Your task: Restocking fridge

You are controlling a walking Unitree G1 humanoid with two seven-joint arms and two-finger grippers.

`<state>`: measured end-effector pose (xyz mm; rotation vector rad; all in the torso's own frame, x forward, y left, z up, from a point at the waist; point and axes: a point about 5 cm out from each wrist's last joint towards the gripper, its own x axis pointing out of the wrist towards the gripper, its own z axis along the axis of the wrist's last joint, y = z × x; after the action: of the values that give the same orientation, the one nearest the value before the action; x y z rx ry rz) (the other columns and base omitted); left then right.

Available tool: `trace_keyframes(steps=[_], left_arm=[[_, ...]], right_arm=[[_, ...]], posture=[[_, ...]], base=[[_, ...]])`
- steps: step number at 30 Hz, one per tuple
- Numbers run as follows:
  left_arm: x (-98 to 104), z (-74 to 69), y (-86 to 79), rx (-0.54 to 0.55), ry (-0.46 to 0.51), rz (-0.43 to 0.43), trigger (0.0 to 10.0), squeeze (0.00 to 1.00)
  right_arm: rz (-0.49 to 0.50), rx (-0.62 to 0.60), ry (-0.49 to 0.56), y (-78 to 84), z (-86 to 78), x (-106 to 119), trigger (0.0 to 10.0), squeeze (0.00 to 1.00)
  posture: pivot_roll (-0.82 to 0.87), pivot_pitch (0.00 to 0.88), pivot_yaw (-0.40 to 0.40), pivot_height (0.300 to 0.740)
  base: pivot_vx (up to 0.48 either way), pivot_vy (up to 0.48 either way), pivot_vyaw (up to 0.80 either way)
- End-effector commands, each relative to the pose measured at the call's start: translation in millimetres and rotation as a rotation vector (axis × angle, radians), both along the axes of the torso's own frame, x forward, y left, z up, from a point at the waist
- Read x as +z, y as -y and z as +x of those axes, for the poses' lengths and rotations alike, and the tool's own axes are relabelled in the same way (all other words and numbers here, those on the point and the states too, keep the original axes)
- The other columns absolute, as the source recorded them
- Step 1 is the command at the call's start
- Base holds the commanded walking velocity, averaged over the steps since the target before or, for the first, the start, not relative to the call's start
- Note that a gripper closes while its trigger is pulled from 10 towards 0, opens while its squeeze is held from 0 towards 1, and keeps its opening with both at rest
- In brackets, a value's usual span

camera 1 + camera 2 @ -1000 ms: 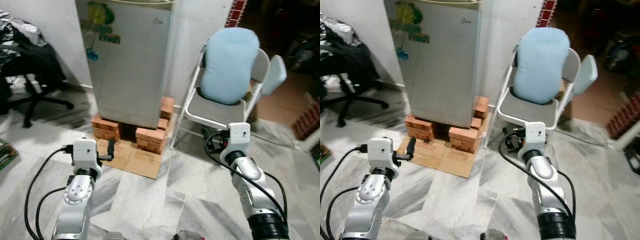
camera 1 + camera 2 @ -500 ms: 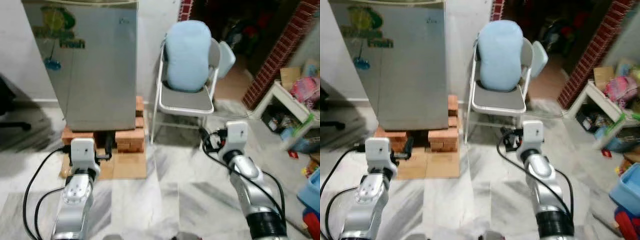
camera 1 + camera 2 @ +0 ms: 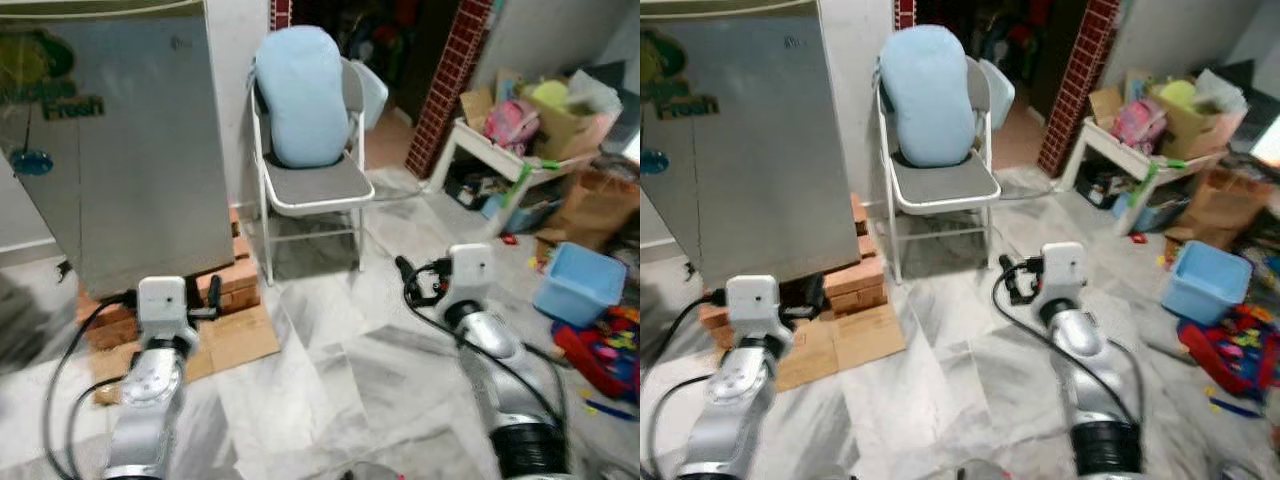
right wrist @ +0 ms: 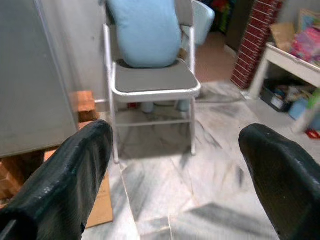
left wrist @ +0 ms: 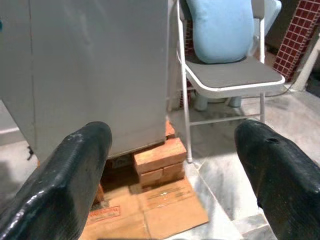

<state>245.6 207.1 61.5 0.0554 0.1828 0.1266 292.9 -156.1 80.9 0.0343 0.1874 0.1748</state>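
The grey fridge (image 3: pixel 120 150) stands shut at the left, raised on red bricks (image 3: pixel 235 280) with flat cardboard (image 3: pixel 235 340) on the floor before it. My left gripper (image 5: pixel 172 135) is held low in front of the fridge's right corner, open and holding nothing. My right gripper (image 4: pixel 175 135) is also open with nothing in it, and it points at the folding chair (image 4: pixel 152 82). In the left eye view both arms reach forward over the marble floor, the left gripper (image 3: pixel 205 300) near the bricks and the right gripper (image 3: pixel 410 280) further right.
A white folding chair (image 3: pixel 315 185) with a pale blue cushion (image 3: pixel 300 95) stands right of the fridge. Further right are a brick pillar (image 3: pixel 450 80), a low white table (image 3: pixel 500 160) piled with bags, a blue bin (image 3: pixel 580 285) and toys (image 3: pixel 600 350) on the floor.
The camera has swung to the right: fridge and chair have slid left in the picture, and the table, bin and toys have come into view. Both arms have swung round with the camera.
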Motion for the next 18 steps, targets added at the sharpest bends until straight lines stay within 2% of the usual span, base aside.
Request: trace_keyframes(steps=[1,7,15,18], left_arm=[[3.9,5.6,13.2,-0.047,0.022,-0.023,10.0,0.00],[5.4,5.6,12.6,-0.068,0.031,-0.055,10.0,0.00],[9.9,7.0,9.6,-0.089,0.053,-0.048,10.0,0.00],[11.5,8.0,10.9,-0.139,0.053,-0.050,10.0,0.00]], right_arm=[[-0.021,-0.037,0.015,11.8,1.6,4.3,10.0,0.00],[-0.014,-0.037,0.014,10.8,2.4,3.8,10.0,0.00],[-0.009,-0.038,0.015,9.8,3.4,3.6,10.0,0.00],[-0.007,-0.039,0.013,9.6,3.9,3.0,10.0,0.00]], posture=[[0.02,0.000,-0.074,0.716],[0.03,0.000,-0.075,0.716],[0.03,0.000,-0.071,0.716],[0.03,0.000,-0.068,0.716]], base=[[0.000,0.480,-0.80],[0.000,0.480,-0.80],[0.000,0.480,-0.80],[0.000,0.480,-0.80]])
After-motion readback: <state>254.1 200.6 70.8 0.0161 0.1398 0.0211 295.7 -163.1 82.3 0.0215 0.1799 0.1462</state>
